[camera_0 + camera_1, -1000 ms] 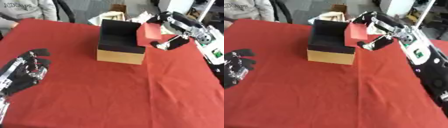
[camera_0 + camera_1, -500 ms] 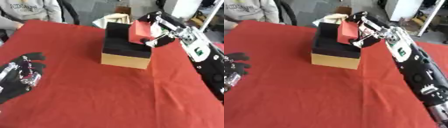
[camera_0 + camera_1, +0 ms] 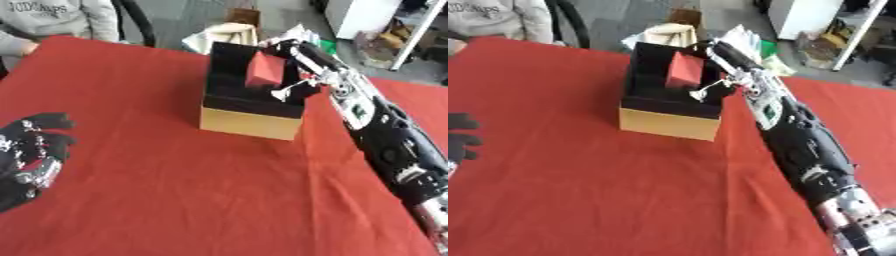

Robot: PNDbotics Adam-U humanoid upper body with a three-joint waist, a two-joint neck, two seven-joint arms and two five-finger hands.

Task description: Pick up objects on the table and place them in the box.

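My right hand at 1 o'clock, fingers opened, clear of red block; block just released, dropping into open box; box sits at 12 o'clock on red tabletop; my left hand idle at 9 o'clock, fingers relaxed, empty; I see no other loose object on cloth; I judge this placement nearly done: withdraw; box interior dark, contents not discernible.

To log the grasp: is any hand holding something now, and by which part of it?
The right hand has just let go of a red block over the open box. The left hand holds nothing.
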